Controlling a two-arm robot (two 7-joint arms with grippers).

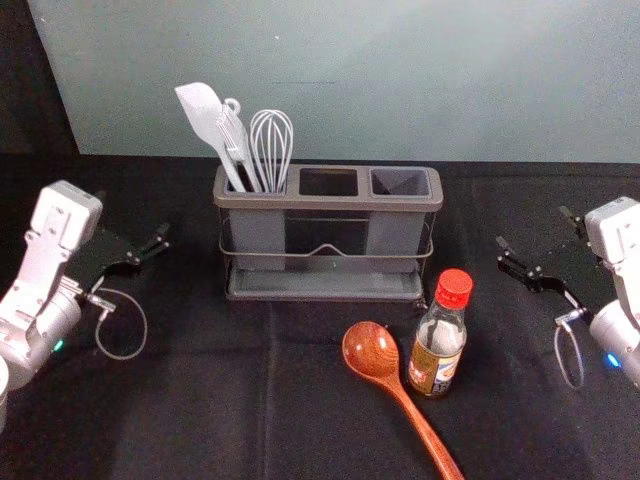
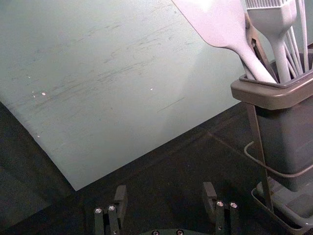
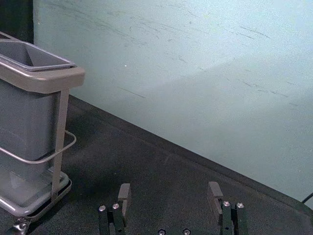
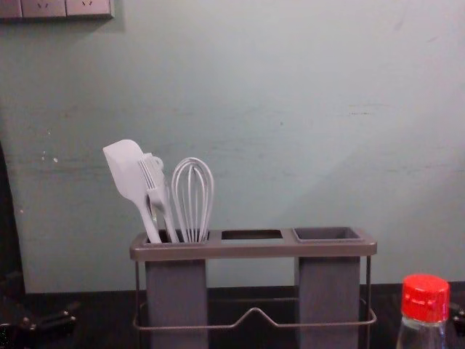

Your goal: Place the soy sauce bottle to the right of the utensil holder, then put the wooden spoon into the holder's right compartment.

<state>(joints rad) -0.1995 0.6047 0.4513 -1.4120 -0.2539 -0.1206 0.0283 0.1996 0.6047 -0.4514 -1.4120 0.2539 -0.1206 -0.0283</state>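
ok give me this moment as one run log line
soy sauce bottle: upright, front-right of utensil holder; wooden spoon: lying beside bottle; right compartment: empty; left gripper: open, left of holder; right gripper: open, right of bottle

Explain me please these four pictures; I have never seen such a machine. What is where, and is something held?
This is a robot with two arms. One picture is from its head, one from its chest, and two from its wrists. The left gripper and right gripper are open and empty, on either side of the utensil holder. On the dark surface, a soy sauce bottle stands before the holder's right end; a wooden spoon lies beside it. The holder's left compartment contains a spatula and whisk, among others.
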